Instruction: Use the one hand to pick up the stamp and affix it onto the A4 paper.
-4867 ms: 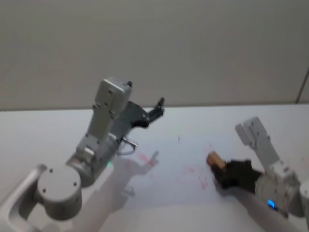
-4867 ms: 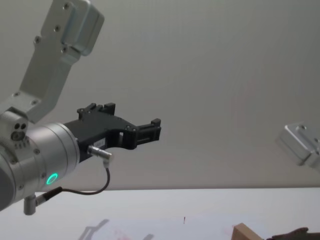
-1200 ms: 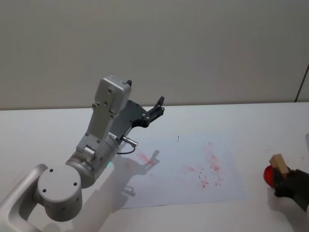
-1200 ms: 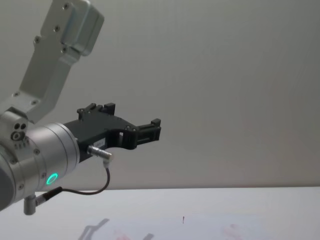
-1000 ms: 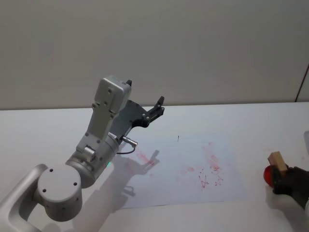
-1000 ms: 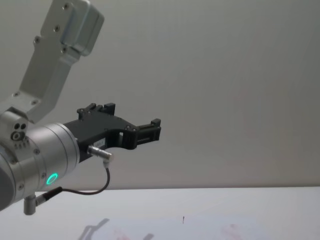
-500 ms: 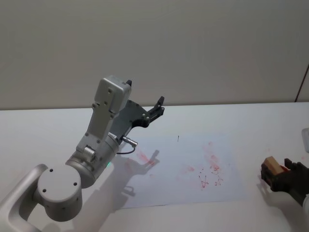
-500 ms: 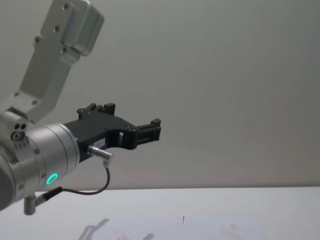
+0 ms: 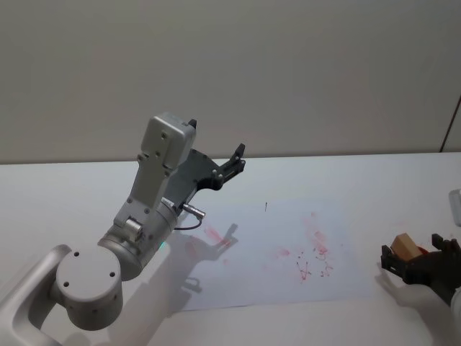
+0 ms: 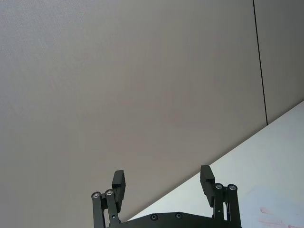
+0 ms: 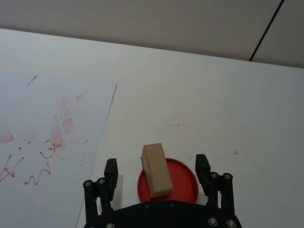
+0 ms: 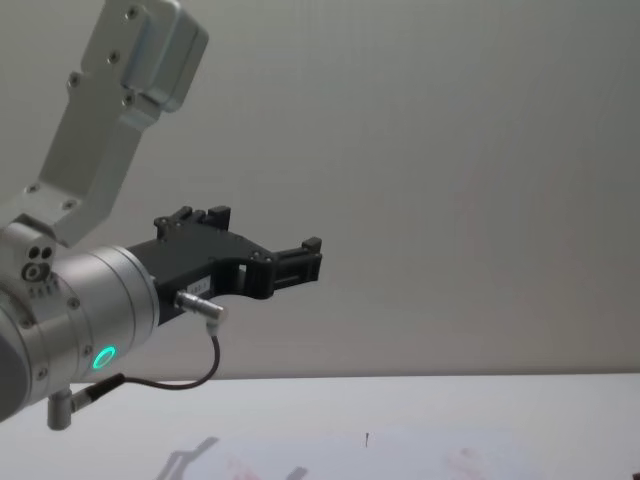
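Plain grey wall fills the background behind a white table (image 9: 86,191), whose bare top runs the full width of the head view. Largest on it is the A4 paper (image 9: 252,277), a flat white sheet lying to the left of the right gripper (image 9: 419,264), its near edge just beside that gripper's left finger; red stamped marks (image 9: 311,254) cluster on the half of the sheet nearer the right gripper, and a tiny dark tick (image 9: 266,207) sits farther off, toward the wall.

Well apart from the right gripper, across the paper, the left arm (image 9: 155,202) stands raised, its silver wrist showing a green ring light (image 12: 103,357). The left gripper (image 9: 229,165) hangs in the air above the table, fingers spread wide with nothing between them, pointed toward the wall.

The right gripper sits low at the table's right edge, off the paper. Its two black fingers (image 11: 111,172) stand apart, one on either side of the stamp (image 11: 156,170) with a clear gap on both sides, so it is not clamped on anything. The stamp, a light-brown wooden block, stands on a round red ink pad (image 11: 181,176) directly between those fingers. Faint red smudges (image 11: 176,124) mark the table just beyond the pad.
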{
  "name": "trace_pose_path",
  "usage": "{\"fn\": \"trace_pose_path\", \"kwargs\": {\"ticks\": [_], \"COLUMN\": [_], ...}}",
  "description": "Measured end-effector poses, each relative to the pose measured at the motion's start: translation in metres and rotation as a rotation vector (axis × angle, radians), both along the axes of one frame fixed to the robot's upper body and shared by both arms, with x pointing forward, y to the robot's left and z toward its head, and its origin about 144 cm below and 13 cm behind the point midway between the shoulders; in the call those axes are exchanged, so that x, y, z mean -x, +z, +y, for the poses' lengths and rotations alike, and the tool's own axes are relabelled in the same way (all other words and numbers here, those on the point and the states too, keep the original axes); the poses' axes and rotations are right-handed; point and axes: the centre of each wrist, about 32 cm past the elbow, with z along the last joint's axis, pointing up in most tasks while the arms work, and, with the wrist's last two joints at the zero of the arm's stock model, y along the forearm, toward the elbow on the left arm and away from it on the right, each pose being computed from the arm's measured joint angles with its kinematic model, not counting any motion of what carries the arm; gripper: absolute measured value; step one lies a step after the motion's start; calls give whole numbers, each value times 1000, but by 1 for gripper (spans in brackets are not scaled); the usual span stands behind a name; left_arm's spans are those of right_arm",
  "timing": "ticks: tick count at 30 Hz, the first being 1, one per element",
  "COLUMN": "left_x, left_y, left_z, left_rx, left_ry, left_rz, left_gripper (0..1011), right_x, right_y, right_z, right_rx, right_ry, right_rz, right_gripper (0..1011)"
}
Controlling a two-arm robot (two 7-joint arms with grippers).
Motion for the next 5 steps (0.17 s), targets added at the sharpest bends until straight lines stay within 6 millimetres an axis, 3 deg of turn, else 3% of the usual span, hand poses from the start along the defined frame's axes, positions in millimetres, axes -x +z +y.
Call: {"fn": "trace_pose_path", "kwargs": {"ticks": [5], "left_x": [0], "left_y": [0], "left_z": [0], "left_rx": [0], "left_ry": [0], "left_rz": [0], "left_gripper": [1001], "right_x": [0], "right_y": [0], "right_z": [0], "right_rx": [0], "right_ry": [0], "right_rz": [0], "right_gripper": [1001]}}
